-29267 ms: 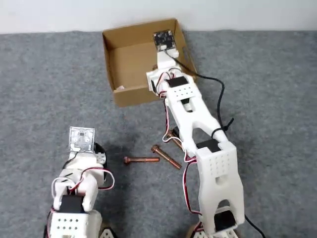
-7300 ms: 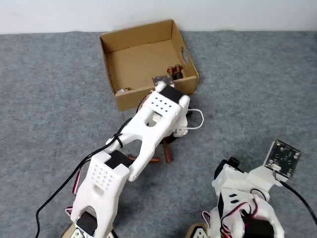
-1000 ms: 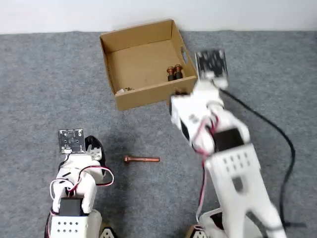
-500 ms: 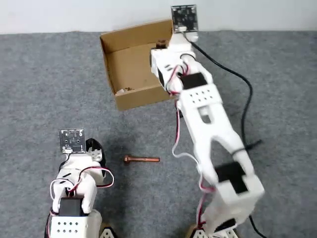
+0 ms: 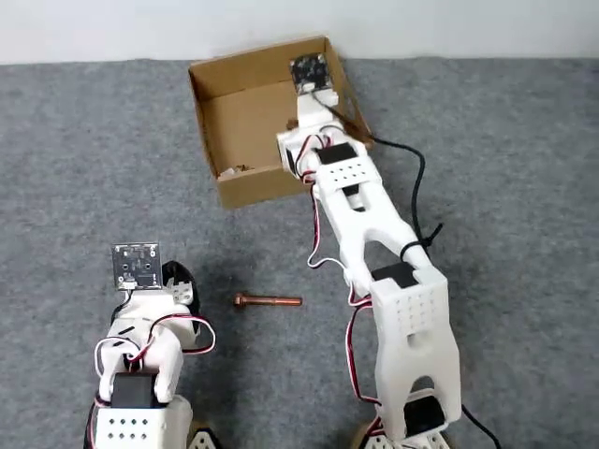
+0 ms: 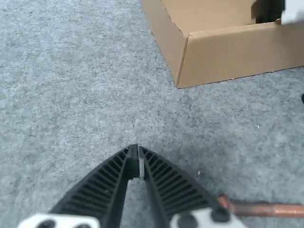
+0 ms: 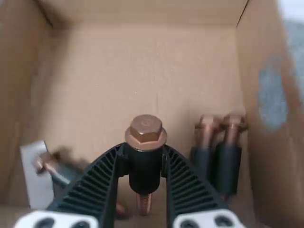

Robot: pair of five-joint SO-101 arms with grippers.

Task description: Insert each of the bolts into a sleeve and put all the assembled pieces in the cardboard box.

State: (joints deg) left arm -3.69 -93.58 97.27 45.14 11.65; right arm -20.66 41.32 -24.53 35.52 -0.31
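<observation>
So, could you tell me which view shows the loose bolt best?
The high view: the bolt lies there whole. The left wrist view catches part of it; the right wrist view looks into the cardboard box.

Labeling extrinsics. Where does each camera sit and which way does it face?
High view: fixed above the table, looking down; shows left arm, right arm, cardboard box, loose bolt.
Left wrist view: on the left arm, low, facing the box; shut left end effector in front.
Right wrist view: above the box, looking in; right end effector holds a sleeved bolt.
Shared: box in all three; loose bolt in high and left wrist.
</observation>
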